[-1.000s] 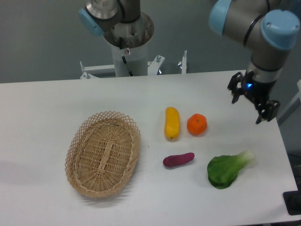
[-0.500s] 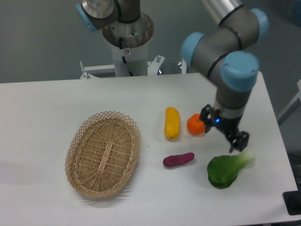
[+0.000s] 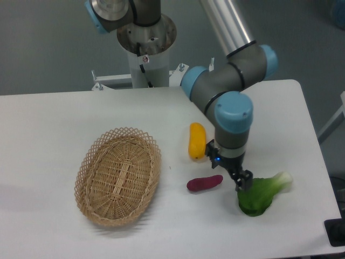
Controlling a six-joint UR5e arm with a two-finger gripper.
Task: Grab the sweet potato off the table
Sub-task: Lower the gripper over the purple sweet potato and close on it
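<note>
While bent downward, pincer hangs beside sweet potato.

- My gripper hung low over the table, jaws parted, just right of the sweet potato's right end; whether a finger touched it, I could not tell.
- The sweet potato lay flat on the white top, its right tip angled slightly up.
- A yellow vegetable lay just behind it, partly beside my wrist.
- A leafy green lay to my right, one fingertip at its edge.
- A wicker basket sat well to the left.
</note>
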